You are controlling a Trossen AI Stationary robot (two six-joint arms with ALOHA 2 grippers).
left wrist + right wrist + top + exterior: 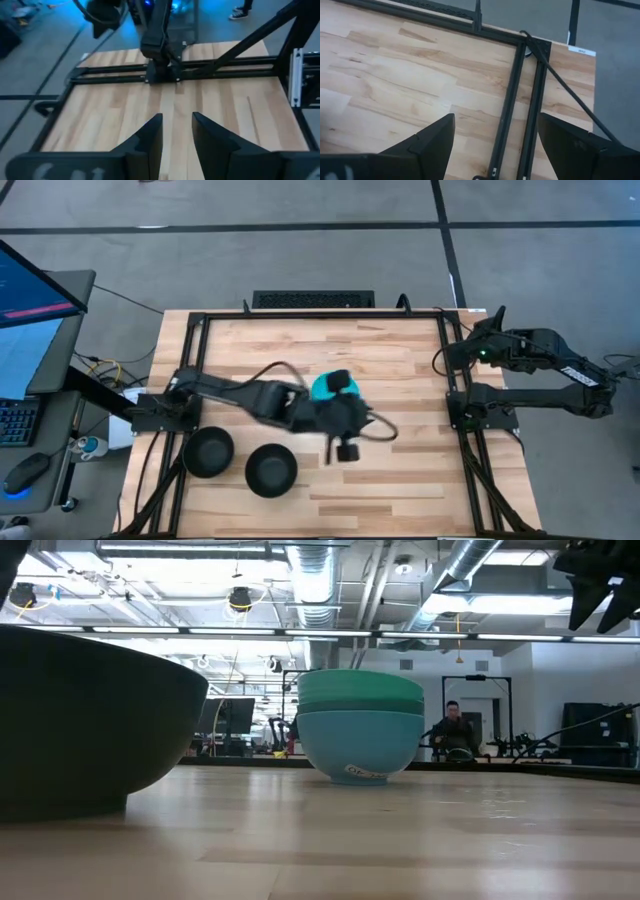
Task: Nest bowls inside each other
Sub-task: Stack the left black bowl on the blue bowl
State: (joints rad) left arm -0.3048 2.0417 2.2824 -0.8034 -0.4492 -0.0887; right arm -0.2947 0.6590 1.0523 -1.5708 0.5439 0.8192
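Teal and light blue bowls stand nested in one stack [322,387] [360,725] on the table's middle, resting on the lowest bowl's base. Two black bowls [208,452] [271,470] sit apart near the table's near left edge; one of them [80,730] fills the left of the low view. My left gripper [358,418] [177,135] hovers just to the right and near side of the teal stack, pointing toward the table's right edge, nearly closed and holding nothing. My right gripper [478,345] [495,145] waits over the far right corner, open wide and empty.
A black metal frame [300,317] runs around the wooden table top. The right arm's base [160,70] stands ahead of my left gripper. Bare wood lies across the table's right half [420,460]. A person sits far behind the table [455,730].
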